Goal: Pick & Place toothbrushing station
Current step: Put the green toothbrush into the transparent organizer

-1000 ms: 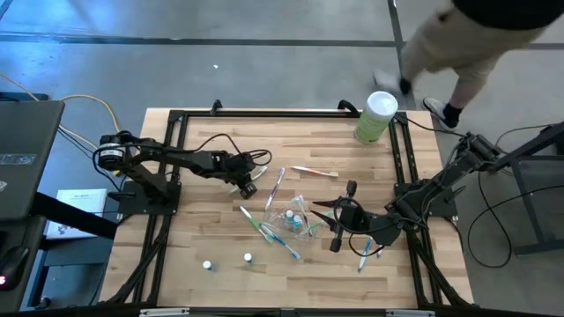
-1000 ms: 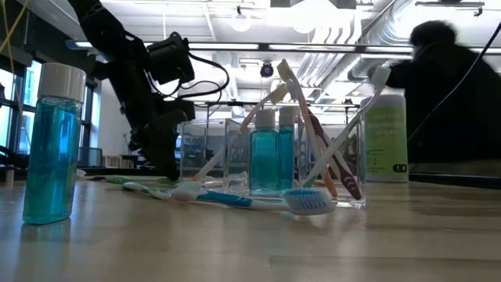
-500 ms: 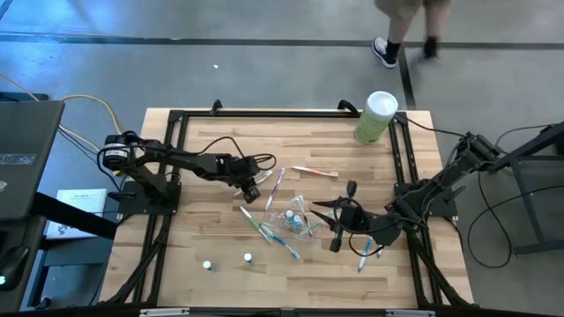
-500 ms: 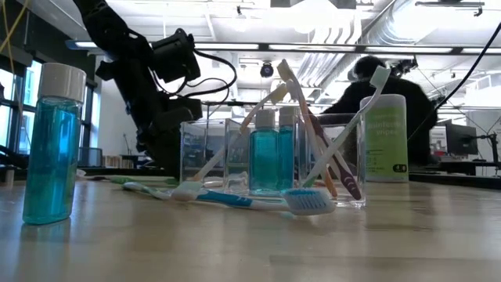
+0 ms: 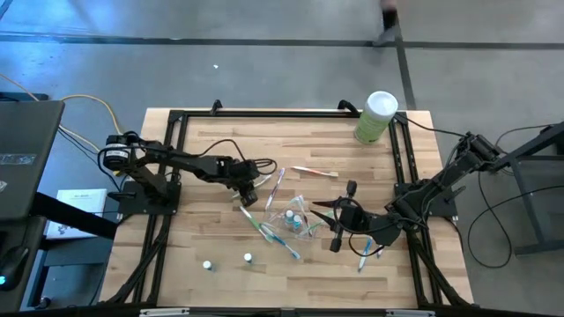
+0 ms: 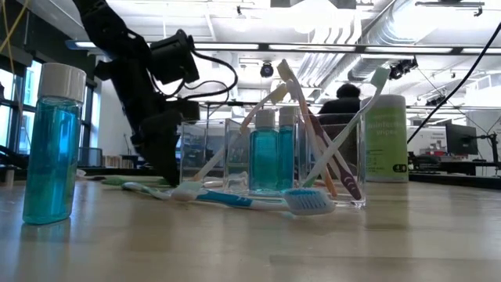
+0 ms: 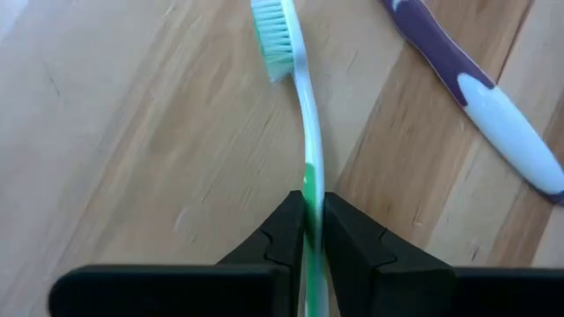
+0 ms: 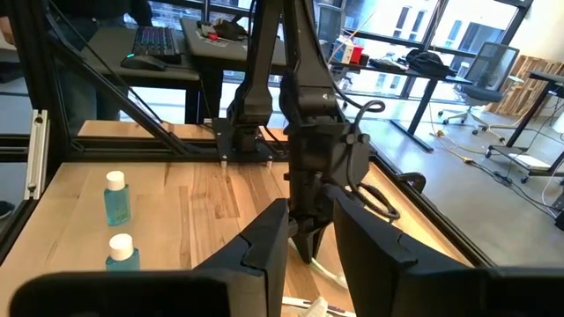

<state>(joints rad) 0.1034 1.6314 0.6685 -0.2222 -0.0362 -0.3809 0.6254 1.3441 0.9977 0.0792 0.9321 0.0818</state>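
The clear cup (image 5: 295,216) stands mid-table with slanting toothbrushes (image 6: 313,133) in it and small teal bottles (image 6: 266,157) beside it. Loose toothbrushes (image 5: 273,233) lie around it. My left gripper (image 5: 249,190) reaches down just left of the cup and is shut on a green-and-white toothbrush (image 7: 304,132). A purple-and-white toothbrush (image 7: 493,97) lies next to it. My right gripper (image 5: 328,220) hovers level just right of the cup, open (image 8: 310,220), with nothing between its fingers. My left gripper pinches the green toothbrush's handle (image 7: 308,189) between its two fingers, well back from the bristle head (image 7: 273,40). The fingers come steeply from above and lie along the handle. Whether the head rests on the wood or hangs just over it, I cannot tell.
A tall pale-green canister (image 5: 376,116) with a white lid stands at the far right corner. Two small teal bottles (image 5: 207,264) (image 5: 248,258) stand near the front edge. A toothbrush (image 5: 366,257) lies under my right arm. Black frame rails (image 5: 176,119) border the table.
My left gripper has sunk a little toward the table with the green toothbrush. A person beyond the far edge has walked off. My right arm has kept still.
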